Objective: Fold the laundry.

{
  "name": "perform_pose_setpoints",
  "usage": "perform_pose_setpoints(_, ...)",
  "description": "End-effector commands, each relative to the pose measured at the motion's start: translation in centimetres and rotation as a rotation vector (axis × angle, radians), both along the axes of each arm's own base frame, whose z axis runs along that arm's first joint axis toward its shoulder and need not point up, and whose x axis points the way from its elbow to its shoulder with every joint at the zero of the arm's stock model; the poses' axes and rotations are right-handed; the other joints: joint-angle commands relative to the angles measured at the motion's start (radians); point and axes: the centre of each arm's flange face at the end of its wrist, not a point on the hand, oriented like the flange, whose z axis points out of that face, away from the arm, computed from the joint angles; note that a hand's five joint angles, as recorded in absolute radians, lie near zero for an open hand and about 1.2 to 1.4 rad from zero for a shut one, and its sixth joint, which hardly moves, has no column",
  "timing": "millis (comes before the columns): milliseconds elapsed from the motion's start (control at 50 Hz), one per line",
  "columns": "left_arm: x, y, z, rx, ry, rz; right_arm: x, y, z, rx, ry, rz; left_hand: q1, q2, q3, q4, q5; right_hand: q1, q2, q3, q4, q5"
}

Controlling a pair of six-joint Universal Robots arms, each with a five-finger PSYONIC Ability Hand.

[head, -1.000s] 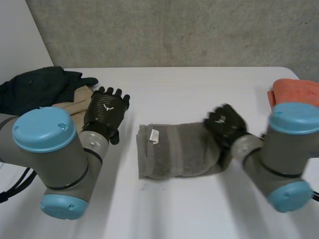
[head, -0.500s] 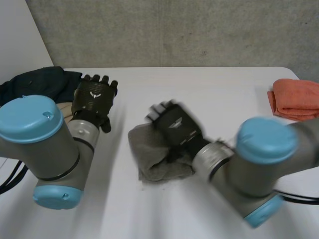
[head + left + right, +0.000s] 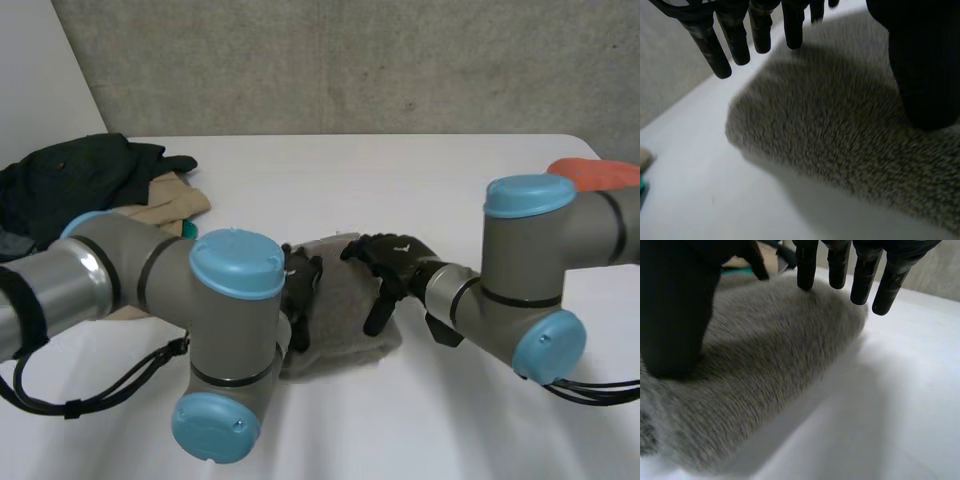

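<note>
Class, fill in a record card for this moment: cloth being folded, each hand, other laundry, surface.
Cloth: grey towel, folded small, mid-table
Left hand: open, straight fingers over towel's left edge
Right hand: open, straight fingers over towel's right side
Other laundry: dark clothes and beige garment at left; orange cloth at right
Surface: white table

Towel [image 3: 340, 310] lies mid-table [image 3: 420, 180], btwn the two hands. L hand [image 3: 300, 300] is over its one side, R hand [image 3: 392, 265] over the opp. side, fingertips reaching twd each other. Clothes pile [image 3: 90, 180] sits well apart, outward of L hand & farther back. Folded cloth [image 3: 598, 172] sits well apart, outward of R hand, nr table edge.
</note>
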Motion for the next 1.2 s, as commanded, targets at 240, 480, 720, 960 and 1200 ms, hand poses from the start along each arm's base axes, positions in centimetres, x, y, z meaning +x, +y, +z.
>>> perform_pose_setpoints(240, 0.2, -0.7, 5.1, -0.139, 0.002, -0.047, 0.8, 3.1, 3.9, -0.370, 0.134, 0.026, -0.027, -0.030, -0.037, -0.030, -0.046, -0.036, -0.043, -0.038, -0.058, -0.067)
perform_pose_setpoints(480, -0.2, -0.5, 12.4, -0.217, 0.223, -0.453, 0.0, 9.9, 1.6, -0.438, 0.093, 0.120, 0.008, 0.006, -0.001, 0.005, -0.010, -0.036, -0.043, -0.038, -0.058, -0.067)
perform_pose_setpoints(720, 0.2, -0.4, 12.7, -0.163, 0.240, -0.551, 2.1, 9.3, -3.5, -0.501, 0.143, 0.170, -0.001, -0.003, -0.010, -0.003, -0.019, -0.036, -0.043, -0.038, -0.058, -0.067)
perform_pose_setpoints(960, 0.3, -0.3, 12.0, -0.145, 0.232, -0.543, 4.1, 6.8, -4.3, -0.557, 0.129, 0.165, -0.004, -0.006, -0.013, -0.006, -0.022, 0.368, 0.360, 0.366, 0.345, 0.336)
perform_pose_setpoints(1200, 0.4, -0.3, 12.5, -0.154, 0.239, -0.540, 5.9, 4.9, -3.8, -0.597, 0.095, 0.159, -0.004, -0.006, -0.013, -0.006, -0.022, 0.994, 0.986, 0.992, 0.971, 0.962)
